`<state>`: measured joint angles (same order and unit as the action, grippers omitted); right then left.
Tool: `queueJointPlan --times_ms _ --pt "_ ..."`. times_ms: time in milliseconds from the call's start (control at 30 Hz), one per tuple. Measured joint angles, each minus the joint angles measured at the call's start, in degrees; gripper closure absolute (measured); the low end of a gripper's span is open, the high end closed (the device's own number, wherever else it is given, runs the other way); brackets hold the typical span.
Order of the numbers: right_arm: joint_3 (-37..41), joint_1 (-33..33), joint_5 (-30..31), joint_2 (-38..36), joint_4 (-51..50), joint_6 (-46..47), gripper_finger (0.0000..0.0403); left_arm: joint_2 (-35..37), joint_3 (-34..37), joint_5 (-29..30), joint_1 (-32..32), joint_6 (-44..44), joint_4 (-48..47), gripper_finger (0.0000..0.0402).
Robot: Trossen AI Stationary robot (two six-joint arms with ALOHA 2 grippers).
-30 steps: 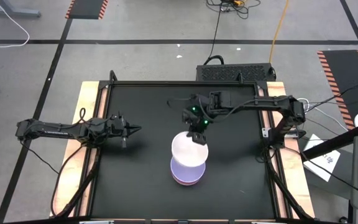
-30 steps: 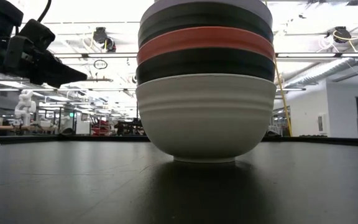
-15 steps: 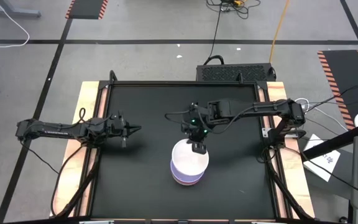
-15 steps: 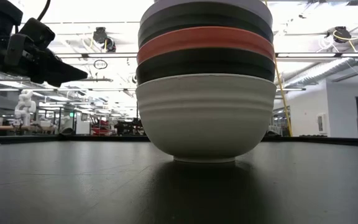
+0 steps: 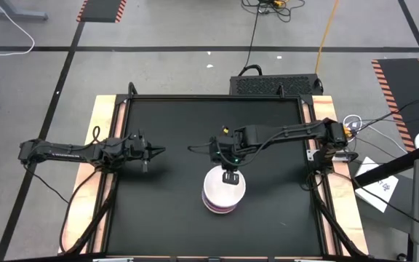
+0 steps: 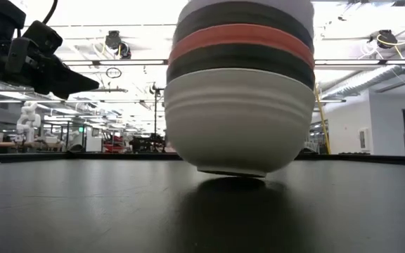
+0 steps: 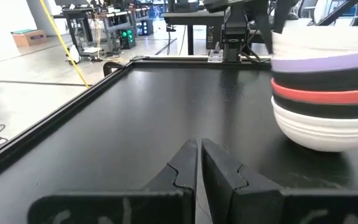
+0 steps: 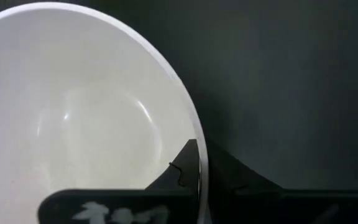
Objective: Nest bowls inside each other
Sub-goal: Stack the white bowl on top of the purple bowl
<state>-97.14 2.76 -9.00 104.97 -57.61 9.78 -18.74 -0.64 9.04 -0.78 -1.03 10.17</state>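
Observation:
The bowls stand nested in one stack (image 5: pixel 224 193) in the table's middle, toward the near edge. In the left wrist view the stack (image 7: pixel 328 93) reads from the top white, lavender, black, red, black, white. In the low view the stack (image 6: pixel 241 91) is tilted and its bottom white bowl (image 6: pixel 238 119) rests on one side of its base. My right gripper (image 5: pixel 230 177) is shut on the top white bowl (image 8: pixel 86 118) at the stack's far side. My left gripper (image 5: pixel 153 151) is shut and empty above the table's left part; it also shows in the low view (image 6: pixel 83 84). My right gripper holds the top white bowl by its rim (image 8: pixel 199 163) on the stack's far side. One finger is inside the bowl and one outside. The fingers come from above, pointing down. The bowl sits in the stack below it, and the whole stack leans.
The black table top (image 5: pixel 166 211) is bare to the left, right and far side of the stack. A raised black frame (image 7: pixel 73 118) runs along the table's edges. The right arm (image 5: pixel 289 132) reaches in from the right edge.
My right gripper has gone toward the table's near edge and down with the white bowl. The bowl was held above the stack's far side and now sits on top of it. The stack stood level and has now tipped.

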Motion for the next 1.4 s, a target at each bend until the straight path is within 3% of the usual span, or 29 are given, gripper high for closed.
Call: queueJointPlan --times_ms 267,533,1400 --pt "0.00 0.79 1.47 -0.24 0.91 0.49 0.0403 0.01 0.00 -0.02 0.00 0.13 -0.04 0.0376" --pt "0.00 0.71 -3.12 -0.24 3.60 1.78 0.0403 0.00 0.00 -0.04 0.00 0.84 -0.09 0.0376" --pt "0.00 1.09 -3.00 0.13 3.09 3.24 0.0395 0.02 0.00 -1.51 0.00 1.13 -1.20 0.0376"
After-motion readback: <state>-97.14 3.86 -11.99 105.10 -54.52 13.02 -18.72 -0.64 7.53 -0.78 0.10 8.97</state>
